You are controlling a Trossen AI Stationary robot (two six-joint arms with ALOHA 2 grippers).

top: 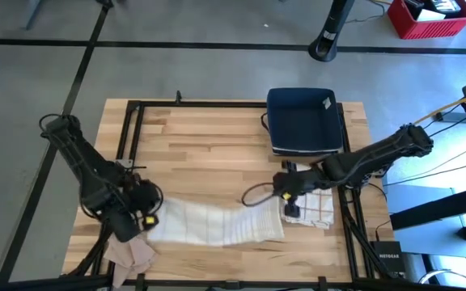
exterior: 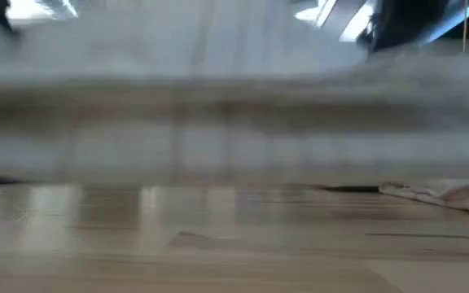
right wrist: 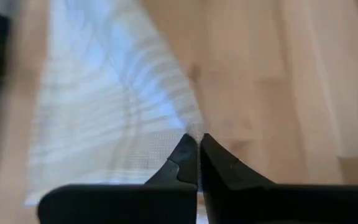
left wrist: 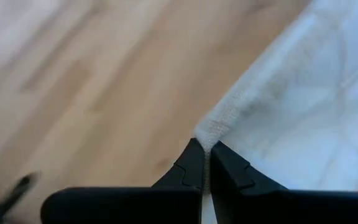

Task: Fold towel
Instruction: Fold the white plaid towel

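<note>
Overhead, the towel (top: 217,223) lies stretched as a long white band across the near part of the table (top: 217,145), between the two arms; the left gripper (top: 138,217) sits at its left end and the right gripper (top: 285,200) at its right end, so both ends appear held. Just right of the right gripper lies a checked cloth (top: 314,208), a blue tray (top: 303,121) stands farther back, and a tan cloth (top: 132,255) lies at the near left corner. Judging from this, the fold is under way but not finished: the towel reads as a narrow strip, perhaps already doubled lengthwise, and it still has to be brought end to end and laid flat. From table height, the towel (exterior: 234,106) fills most of the picture as a blurred pale band that seems lifted off the wood, with a patterned cloth (exterior: 446,194) at the right. On the left wrist, the fingers (left wrist: 191,168) are pinched tight on the towel's hemmed corner (left wrist: 229,115), the fabric running away from them. On the right wrist, the fingers (right wrist: 182,162) are likewise clamped on a corner of the towel (right wrist: 104,112), which spreads out over the wood beyond.
</note>
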